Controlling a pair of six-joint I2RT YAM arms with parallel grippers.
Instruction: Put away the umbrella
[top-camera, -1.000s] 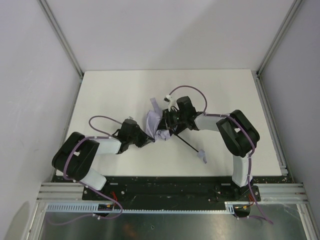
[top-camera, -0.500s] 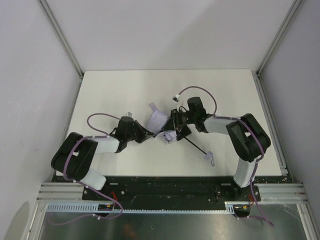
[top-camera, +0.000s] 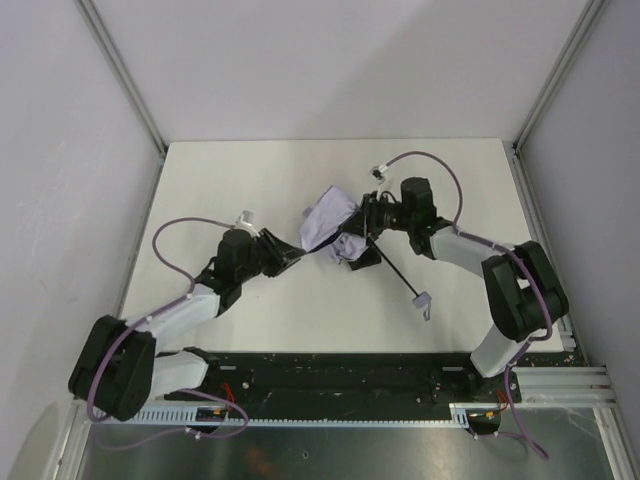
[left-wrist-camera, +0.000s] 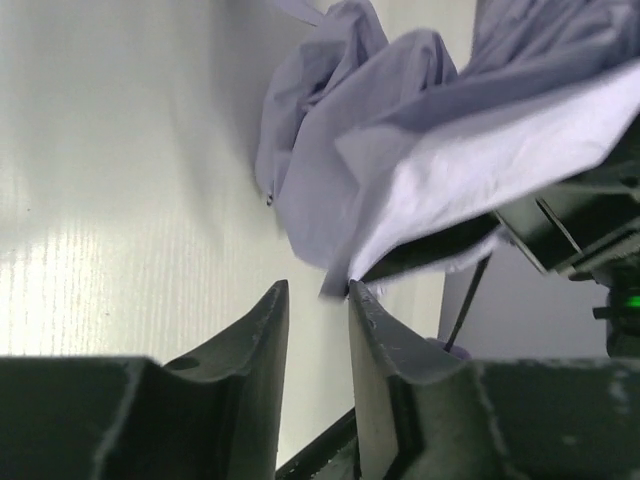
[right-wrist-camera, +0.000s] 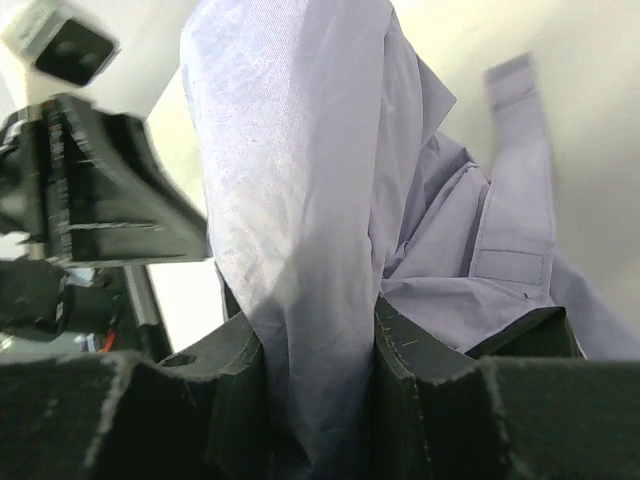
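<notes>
Free table (top-camera: 240, 175) around central umbrella (top-camera: 328, 218) heap

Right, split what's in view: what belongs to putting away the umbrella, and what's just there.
Job:
umbrella
right gripper, clamped on it
left gripper, open beside it

Just there:
table
walls

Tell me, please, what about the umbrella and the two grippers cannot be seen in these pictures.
- Right wrist view: fabric of the umbrella fills the right gripper, hiding whether the shaft is inside.
- Top view: the handle is too small to show any loop.
- Left wrist view: whether the fabric edge touches the left gripper is unclear.
</notes>
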